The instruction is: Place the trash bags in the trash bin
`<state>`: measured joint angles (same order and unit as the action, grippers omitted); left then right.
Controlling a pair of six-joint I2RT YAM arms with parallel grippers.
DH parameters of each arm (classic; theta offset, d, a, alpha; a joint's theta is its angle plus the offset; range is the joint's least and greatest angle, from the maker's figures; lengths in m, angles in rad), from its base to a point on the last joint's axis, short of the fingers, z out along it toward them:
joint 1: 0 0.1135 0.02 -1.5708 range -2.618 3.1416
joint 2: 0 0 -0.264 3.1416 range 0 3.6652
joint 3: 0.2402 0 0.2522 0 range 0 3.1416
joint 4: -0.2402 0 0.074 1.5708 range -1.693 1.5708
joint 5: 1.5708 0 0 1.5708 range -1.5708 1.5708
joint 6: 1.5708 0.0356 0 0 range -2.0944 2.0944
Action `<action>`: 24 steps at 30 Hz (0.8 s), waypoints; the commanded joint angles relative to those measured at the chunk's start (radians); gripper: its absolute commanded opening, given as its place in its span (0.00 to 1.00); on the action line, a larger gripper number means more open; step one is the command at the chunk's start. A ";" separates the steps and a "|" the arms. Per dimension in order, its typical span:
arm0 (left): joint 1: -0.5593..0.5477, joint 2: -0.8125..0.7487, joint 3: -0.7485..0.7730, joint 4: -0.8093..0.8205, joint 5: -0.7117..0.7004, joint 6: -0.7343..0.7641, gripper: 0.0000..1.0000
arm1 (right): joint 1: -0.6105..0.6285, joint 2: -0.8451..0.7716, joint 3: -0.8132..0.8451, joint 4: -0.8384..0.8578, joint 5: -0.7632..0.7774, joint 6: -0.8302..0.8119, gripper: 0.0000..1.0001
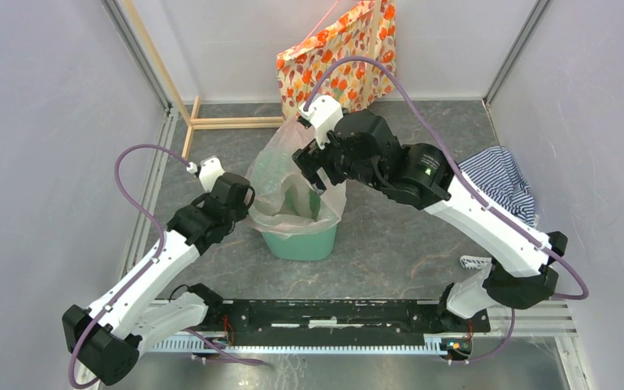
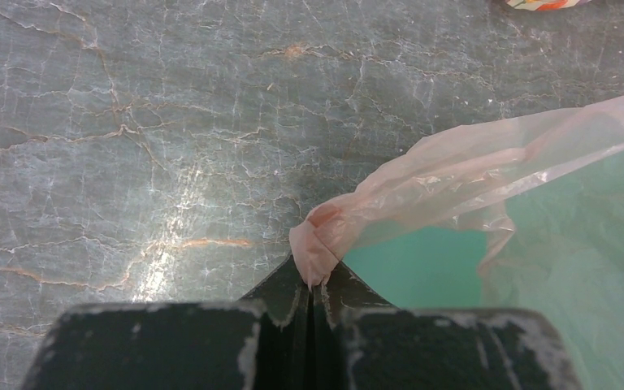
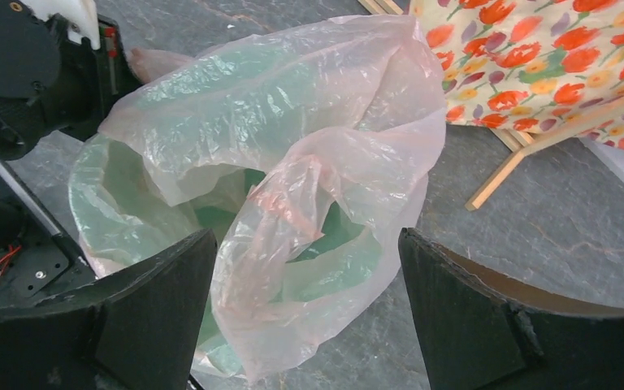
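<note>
A mint-green trash bin (image 1: 299, 242) stands mid-table, with a thin translucent pinkish trash bag (image 1: 280, 166) billowing out of its top. My left gripper (image 1: 242, 197) is at the bin's left side, shut on a bunched edge of the bag (image 2: 318, 244). The bin's green wall (image 2: 422, 272) shows behind that edge. My right gripper (image 1: 307, 162) hovers over the bag's far right side, open. Its dark fingers (image 3: 150, 305) straddle a hanging fold of the bag (image 3: 309, 219) without clamping it. Green bin interior (image 3: 341, 231) shows through the film.
An orange floral-patterned bag (image 1: 337, 50) leans against the back wall and also shows in the right wrist view (image 3: 536, 57). A wooden frame (image 1: 211, 122) lies at the back left. A blue striped cloth (image 1: 500, 179) lies at the right.
</note>
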<state>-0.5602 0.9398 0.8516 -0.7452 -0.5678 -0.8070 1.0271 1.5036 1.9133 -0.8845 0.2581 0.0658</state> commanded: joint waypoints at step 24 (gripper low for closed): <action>0.003 -0.002 0.032 0.020 -0.019 0.029 0.02 | 0.091 0.042 -0.015 0.011 0.153 0.009 0.86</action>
<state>-0.5602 0.9398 0.8516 -0.7460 -0.5697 -0.8066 1.0817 1.5349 1.8336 -0.8932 0.3721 0.0662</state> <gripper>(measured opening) 0.026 0.856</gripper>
